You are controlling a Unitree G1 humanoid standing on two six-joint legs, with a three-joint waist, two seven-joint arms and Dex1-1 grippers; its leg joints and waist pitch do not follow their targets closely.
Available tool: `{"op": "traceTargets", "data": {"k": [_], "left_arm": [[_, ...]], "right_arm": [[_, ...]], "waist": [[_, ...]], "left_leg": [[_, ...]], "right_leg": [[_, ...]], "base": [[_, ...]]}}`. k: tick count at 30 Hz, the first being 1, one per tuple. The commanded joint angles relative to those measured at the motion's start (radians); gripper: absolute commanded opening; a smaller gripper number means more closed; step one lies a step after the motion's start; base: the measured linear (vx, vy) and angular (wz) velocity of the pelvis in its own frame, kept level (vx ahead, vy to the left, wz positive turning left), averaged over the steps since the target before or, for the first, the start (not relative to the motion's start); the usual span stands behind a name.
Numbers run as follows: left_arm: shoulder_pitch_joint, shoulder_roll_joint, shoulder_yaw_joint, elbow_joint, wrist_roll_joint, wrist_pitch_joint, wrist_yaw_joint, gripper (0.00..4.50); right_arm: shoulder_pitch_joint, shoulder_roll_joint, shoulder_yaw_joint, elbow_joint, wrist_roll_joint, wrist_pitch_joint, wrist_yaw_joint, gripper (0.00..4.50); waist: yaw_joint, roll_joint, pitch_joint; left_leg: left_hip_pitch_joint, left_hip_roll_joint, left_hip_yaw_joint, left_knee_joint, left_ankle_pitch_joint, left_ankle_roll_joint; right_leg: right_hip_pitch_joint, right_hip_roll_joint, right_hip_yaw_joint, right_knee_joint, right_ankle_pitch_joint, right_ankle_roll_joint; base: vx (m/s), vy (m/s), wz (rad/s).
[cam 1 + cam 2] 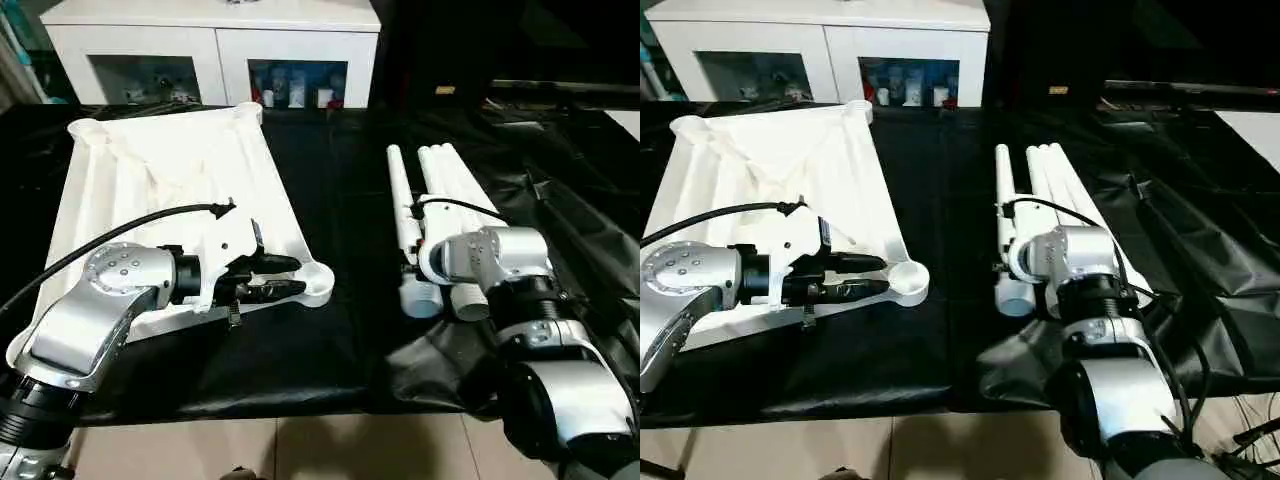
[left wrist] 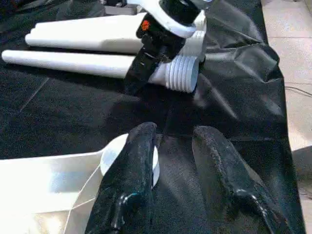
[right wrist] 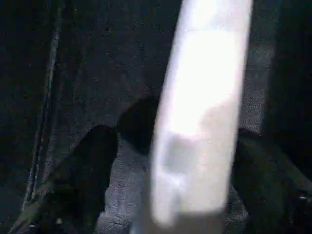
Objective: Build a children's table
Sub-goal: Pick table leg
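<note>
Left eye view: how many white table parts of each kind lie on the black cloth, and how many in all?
White plastic rectangular table top, ribbed underside up: 1
White tapered tubular plastic legs: 3 can be told apart; another may lie hidden in the bundle
Total: 4 parts that can be counted

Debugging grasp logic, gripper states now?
Left gripper: open, holding nothing, one finger at the tabletop's corner socket.
Right gripper: open, fingers either side of a table leg, not yet clamped.
</note>
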Motion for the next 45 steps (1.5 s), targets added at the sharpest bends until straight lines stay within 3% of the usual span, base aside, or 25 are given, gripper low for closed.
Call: {"op": "traceTargets", "data": {"k": [1,12,20,24,25,26,27,28,29,31,33,34,38,39,41,43,44,45], "left_arm": [[-0.013,0.011,0.008,-0.022,0.003,0.011,0.008,1.5],[-0.007,0.028,0.023,-0.043,-0.001,0.03,0.012,1.5],[-0.003,0.044,0.019,-0.047,-0.003,0.033,0.005,1.5],[-0.007,0.039,0.024,-0.04,0.003,0.034,0.013,1.5],[-0.007,0.039,0.024,-0.04,0.003,0.034,0.013,1.5],[-0.012,0.024,0.031,-0.024,0.015,0.024,0.04,1.5],[-0.035,-0.04,0.057,0.022,0.037,0.018,0.144,1.67],[-0.054,-0.097,0.087,0.056,0.04,0.027,0.229,1.77],[-0.068,-0.148,0.119,0.08,0.029,0.026,0.296,1.84],[-0.081,-0.197,0.151,0.095,0.002,0.052,0.351,1.87],[-0.097,-0.233,0.172,0.095,-0.037,0.144,0.387,2.11],[-0.097,-0.233,0.172,0.095,-0.037,0.144,0.387,2.21],[-0.163,-0.373,0.238,0.122,-0.081,0.129,0.541,2.39],[-0.194,-0.396,0.249,0.13,-0.107,0.162,0.54,2.64],[-0.22,-0.415,0.255,0.136,-0.115,0.186,0.545,2.7],[-0.264,-0.451,0.252,0.164,-0.065,0.123,0.615,2.88],[-0.283,-0.456,0.245,0.171,-0.058,0.151,0.625,3.01],[-0.342,-0.435,0.198,0.19,-0.061,0.337,0.586,3.1]], "right_arm": [[-0.027,0.003,-0.013,0.018,0.001,-0.007,-0.007,3.29],[-0.059,0.015,-0.022,0.071,0.009,-0.023,-0.016,2.32],[-0.054,0.024,-0.028,0.097,0.011,-0.036,-0.022,1.87],[-0.051,0.031,-0.068,0.079,0.024,-0.042,-0.059,1.85],[-0.051,0.031,-0.068,0.079,0.024,-0.042,-0.059,1.85],[-0.049,0.035,-0.087,0.057,0.033,-0.044,-0.071,1.85],[-0.035,0.039,-0.109,-0.003,0.053,-0.062,-0.069,1.84],[-0.02,0.044,-0.125,-0.059,0.071,-0.088,-0.058,1.84],[0.0,0.047,-0.137,-0.12,0.088,-0.115,-0.044,1.84],[0.03,0.051,-0.148,-0.198,0.112,-0.153,-0.017,1.84],[0.101,0.042,-0.139,-0.345,0.151,-0.237,0.08,1.84],[0.101,0.042,-0.139,-0.345,0.151,-0.237,0.08,1.84],[0.207,-0.011,-0.14,-0.534,0.25,-0.219,0.263,1.84],[0.241,-0.024,-0.148,-0.589,0.296,-0.21,0.324,1.84],[0.272,-0.035,-0.157,-0.642,0.344,-0.192,0.375,1.84],[0.3,-0.048,-0.179,-0.692,0.418,-0.144,0.434,1.84],[0.306,-0.054,-0.181,-0.703,0.436,-0.131,0.451,1.84],[0.321,-0.071,-0.178,-0.731,0.471,-0.112,0.489,1.84]], "waist": [[-0.003,-0.003,-0.071],[0.0,-0.005,-0.072],[0.001,0.0,-0.072],[0.001,0.003,-0.073],[0.002,0.013,-0.073],[0.002,0.019,-0.075],[0.0,0.015,-0.074],[-0.001,0.026,-0.073],[0.004,0.028,-0.079],[0.006,0.022,-0.084],[0.011,0.036,-0.082],[0.01,0.026,-0.082],[0.011,0.034,-0.079],[0.014,0.032,-0.078],[0.018,0.028,-0.078],[0.019,0.018,-0.076],[0.019,0.018,-0.076],[0.019,0.014,-0.075]], "left_leg": [[0.014,0.03,0.002,-0.074,0.015,-0.025],[0.013,0.029,0.002,-0.073,0.024,-0.028],[0.015,0.029,0.001,-0.073,0.014,-0.04],[0.015,0.028,0.0,-0.073,0.011,-0.047],[0.015,0.027,-0.001,-0.072,0.012,-0.051],[0.016,0.027,-0.002,-0.071,0.012,-0.058],[0.016,0.026,0.0,-0.071,0.009,-0.059],[0.018,0.026,0.001,-0.068,0.0,-0.064],[0.02,0.027,0.0,-0.066,-0.005,-0.062],[0.012,0.025,-0.005,-0.066,0.03,-0.043],[0.012,0.026,-0.005,-0.063,0.025,-0.04],[0.011,0.025,-0.006,-0.063,0.014,-0.029],[0.01,0.028,-0.008,-0.063,-0.021,-0.003],[0.009,0.027,-0.008,-0.063,-0.033,0.005],[0.007,0.029,-0.011,-0.065,-0.032,0.02],[0.006,0.032,-0.011,-0.065,-0.035,0.039],[0.006,0.032,-0.011,-0.065,-0.035,0.039],[0.007,0.032,-0.01,-0.064,-0.027,0.048]], "right_leg": [[0.053,-0.043,0.028,-0.05,0.141,-0.243],[0.054,-0.043,0.027,-0.047,0.153,-0.239],[0.053,-0.042,0.026,-0.046,0.156,-0.238],[0.055,-0.041,0.026,-0.046,0.166,-0.238],[0.054,-0.041,0.026,-0.044,0.17,-0.237],[0.054,-0.039,0.024,-0.044,0.182,-0.237],[0.053,-0.038,0.025,-0.046,0.189,-0.237],[0.055,-0.035,0.025,-0.047,0.221,-0.236],[0.059,-0.035,0.026,-0.044,0.258,-0.237],[0.066,-0.038,0.023,-0.04,0.306,-0.244],[0.062,-0.039,0.021,-0.04,0.321,-0.24],[0.064,-0.038,0.021,-0.042,0.316,-0.238],[0.067,-0.041,0.023,-0.052,0.255,-0.262],[0.07,-0.041,0.023,-0.053,0.242,-0.269],[0.069,-0.043,0.022,-0.052,0.225,-0.276],[0.069,-0.046,0.022,-0.058,0.195,-0.278],[0.069,-0.046,0.022,-0.058,0.195,-0.278],[0.068,-0.048,0.023,-0.061,0.161,-0.273]], "base": [[0.0,0.0,0.0],[0.0,0.0,0.0],[0.0,0.0,0.0],[0.0,0.0,0.0],[0.0,0.0,0.0],[0.0,0.0,0.0],[0.0,0.0,0.0],[0.0,0.0,0.0],[0.0,0.0,0.0],[0.0,0.0,0.0],[0.0,0.0,0.0],[0.0,0.0,0.0],[0.0,0.0,0.0],[0.0,0.0,0.0],[0.0,0.0,0.0],[0.0,0.0,0.0],[0.0,0.0,0.0],[0.0,0.0,0.0]]}}
